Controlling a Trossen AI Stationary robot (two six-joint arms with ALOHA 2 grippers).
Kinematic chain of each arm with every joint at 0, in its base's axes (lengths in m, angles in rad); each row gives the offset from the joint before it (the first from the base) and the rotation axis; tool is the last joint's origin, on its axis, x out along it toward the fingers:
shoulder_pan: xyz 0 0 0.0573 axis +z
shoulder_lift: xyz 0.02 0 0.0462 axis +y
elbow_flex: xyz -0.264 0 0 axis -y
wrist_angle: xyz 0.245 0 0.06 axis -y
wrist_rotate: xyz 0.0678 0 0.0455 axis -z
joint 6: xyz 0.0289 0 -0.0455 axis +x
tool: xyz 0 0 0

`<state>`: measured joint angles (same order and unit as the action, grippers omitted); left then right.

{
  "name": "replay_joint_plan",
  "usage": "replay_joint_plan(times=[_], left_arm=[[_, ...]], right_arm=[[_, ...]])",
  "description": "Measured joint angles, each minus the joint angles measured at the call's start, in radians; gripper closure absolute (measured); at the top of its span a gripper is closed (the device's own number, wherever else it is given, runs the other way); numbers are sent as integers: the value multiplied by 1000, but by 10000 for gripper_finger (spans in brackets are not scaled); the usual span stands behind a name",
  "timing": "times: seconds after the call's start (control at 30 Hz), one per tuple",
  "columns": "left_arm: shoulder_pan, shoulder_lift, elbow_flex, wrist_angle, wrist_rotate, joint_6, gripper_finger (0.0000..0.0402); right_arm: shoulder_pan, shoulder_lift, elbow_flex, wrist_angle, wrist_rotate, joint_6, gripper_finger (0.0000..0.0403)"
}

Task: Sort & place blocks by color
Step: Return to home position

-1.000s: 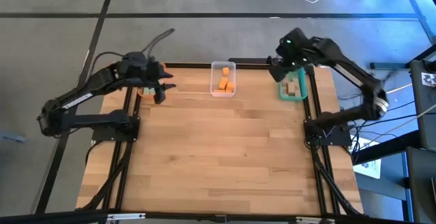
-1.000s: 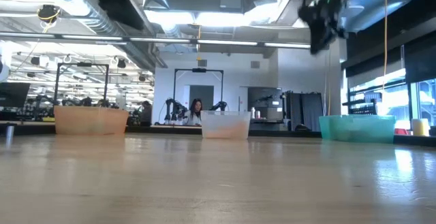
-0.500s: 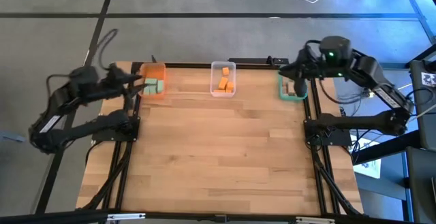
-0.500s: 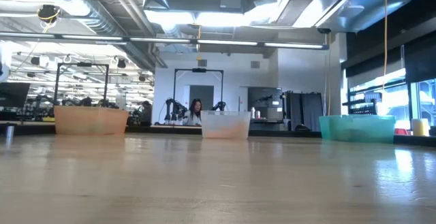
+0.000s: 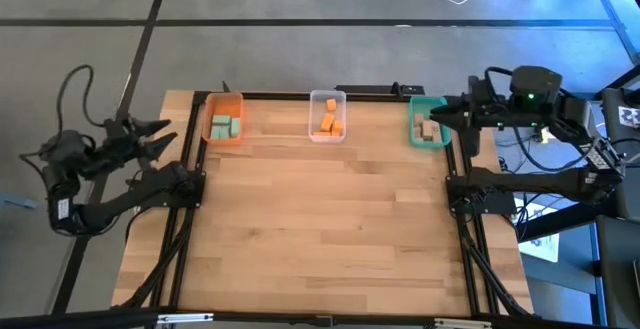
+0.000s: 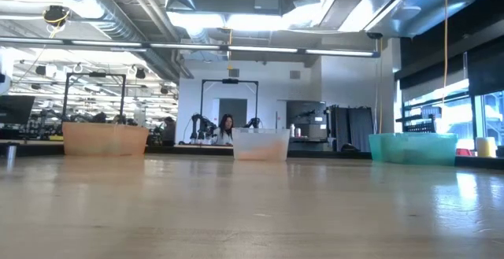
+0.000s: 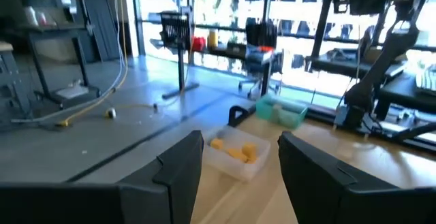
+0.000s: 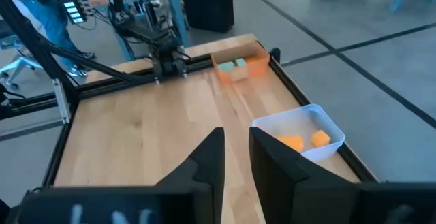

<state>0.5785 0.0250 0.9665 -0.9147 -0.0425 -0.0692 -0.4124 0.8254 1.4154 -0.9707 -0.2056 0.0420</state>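
The blocks lie sorted in three bins along the far edge. Mint green blocks [image 5: 222,125] are in the orange bin [image 5: 237,101]. Orange blocks [image 5: 330,122] are in the clear bin [image 5: 313,99]. Light wood blocks [image 5: 430,129] are in the teal bin [image 5: 414,137]. My left gripper [image 5: 163,134] hangs open beyond the table's left edge, away from the orange bin. Its fingers frame the clear bin [image 7: 235,152] in the left wrist view. My right gripper [image 5: 438,119] is high above the table, narrowly open [image 8: 237,157], holding nothing.
The wooden table top [image 5: 320,219] spreads in front of the bins. The low view shows the three bins [image 6: 261,144] in a row at the far edge and no gripper. Black frame rails [image 5: 185,229] run along both table sides. A person sits in the room far behind.
Both arms have drawn back from the bins. The left gripper swung from above the orange bin out past the table's left edge. The right gripper moved from over the teal bin toward the right edge and rose out of the low view. No block has moved.
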Motion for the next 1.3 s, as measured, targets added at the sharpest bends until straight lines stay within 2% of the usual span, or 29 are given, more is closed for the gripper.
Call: replay_joint_plan(times=[0.13, 0.23, 0.3, 0.5, 0.63, 0.87, 1.03, 1.17, 1.3], left_arm=[[-1, -15, 28, -103, -10, -1, 219], [-7, -20, 35, -127, -84, 16, 219], [-8, -19, 29, -169, -87, -6, 219], [-7, -19, -8, -105, -97, -63, 219], [-8, -19, -100, 11, -95, -85, 219], [-8, -19, -358, 414, -19, -78, 219], [-8, -19, -523, 649, 48, -82, 219], [-8, -19, -625, 772, 65, -85, 219], [-8, -19, -693, 842, 64, -86, 219]], right_arm=[[13, -27, 0, 1, 2, 9, 334], [14, -40, 0, 15, 2, 30, 334], [14, -47, -2, 11, 1, 24, 334], [14, -133, -126, 44, -47, -10, 334], [14, -229, -262, 101, -74, -25, 334], [14, -469, -455, 159, -181, 10, 334], [14, -673, -552, 199, -182, 35, 334], [14, -816, -615, 219, -182, 76, 334], [14, -804, -626, 172, -183, 78, 334]])
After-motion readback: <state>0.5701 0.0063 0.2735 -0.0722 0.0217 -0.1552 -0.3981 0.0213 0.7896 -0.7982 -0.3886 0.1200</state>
